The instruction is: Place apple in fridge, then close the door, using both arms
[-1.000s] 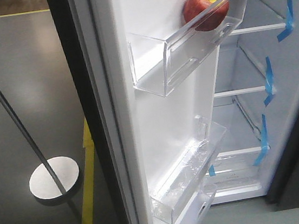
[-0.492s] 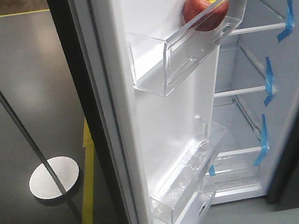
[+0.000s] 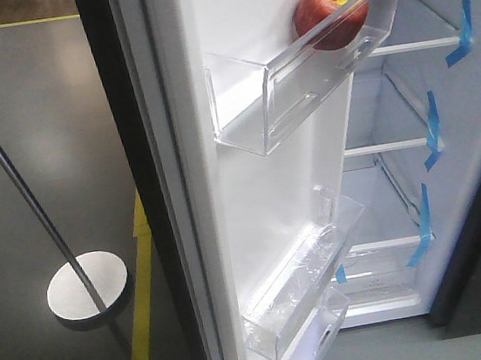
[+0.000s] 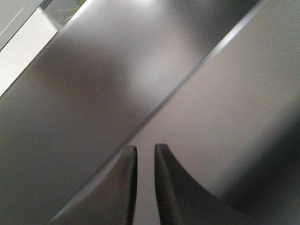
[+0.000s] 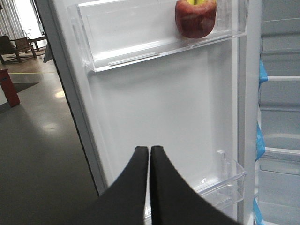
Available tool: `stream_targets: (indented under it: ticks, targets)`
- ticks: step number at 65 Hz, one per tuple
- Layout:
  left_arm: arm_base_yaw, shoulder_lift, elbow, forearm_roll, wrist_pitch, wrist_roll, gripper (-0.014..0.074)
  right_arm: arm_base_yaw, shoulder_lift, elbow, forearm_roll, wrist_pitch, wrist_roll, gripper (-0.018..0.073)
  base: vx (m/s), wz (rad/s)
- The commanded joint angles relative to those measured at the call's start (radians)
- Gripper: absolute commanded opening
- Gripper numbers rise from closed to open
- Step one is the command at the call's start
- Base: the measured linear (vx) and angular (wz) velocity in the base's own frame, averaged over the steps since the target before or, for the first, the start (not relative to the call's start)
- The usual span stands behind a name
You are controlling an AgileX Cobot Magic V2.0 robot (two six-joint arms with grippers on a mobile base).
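Note:
The red apple [image 3: 331, 11] sits in the upper clear bin [image 3: 299, 85] on the white lining of the open door [image 3: 259, 186]; the right wrist view has the apple [image 5: 196, 18] at the top. Beyond it the fridge [image 3: 470, 117] shows white shelves and blue tape strips. My right gripper [image 5: 149, 149] is shut and empty, pointing at the door lining [image 5: 164, 103] below the apple's bin. My left gripper [image 4: 145, 149] faces a smooth dark grey panel [image 4: 117, 70] at close range, its jaws a narrow gap apart with nothing between them. Neither gripper shows in the front view.
A slanted metal pole with a round silver base [image 3: 87, 289] stands on the dark floor left of the door. A yellow floor line [image 3: 143, 315] runs beside the door's edge. Chairs [image 5: 16, 47] and a red object [image 5: 9, 89] are far off to the left.

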Motion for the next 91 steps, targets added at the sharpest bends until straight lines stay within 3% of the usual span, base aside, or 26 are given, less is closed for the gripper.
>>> stream_targets:
  ticks: [1,17,30,59,77,91]
  targets:
    - [-0.001,0.053,-0.085,-0.072,0.032,-0.015,-0.0006,-0.007,0.019,-0.023,0.022,-0.04,-0.001,0.0004,0.0,0.0]
    - [-0.002,0.211,-0.217,-0.072,0.228,-0.098,-0.0008,-0.007,0.019,-0.023,0.022,-0.042,-0.001,0.0004,0.0,0.0]
    - [-0.021,0.253,-0.274,-0.072,0.276,-0.112,-0.0008,-0.007,0.019,-0.023,0.021,-0.043,-0.002,0.0004,0.0,0.0]
    - [-0.178,0.252,-0.282,-0.07,0.363,-0.104,-0.0007,-0.007,0.019,-0.023,0.021,-0.047,-0.002,0.0004,0.0,0.0]
    - [-0.324,0.252,-0.282,-0.071,0.364,-0.1,-0.0007,-0.007,0.019,-0.023,0.022,-0.047,-0.002,0.0004,0.0,0.0]
    - [-0.418,0.251,-0.282,-0.069,0.394,-0.051,-0.0007,-0.007,0.019,-0.023,0.022,-0.048,-0.002,0.0004,0.0,0.0]
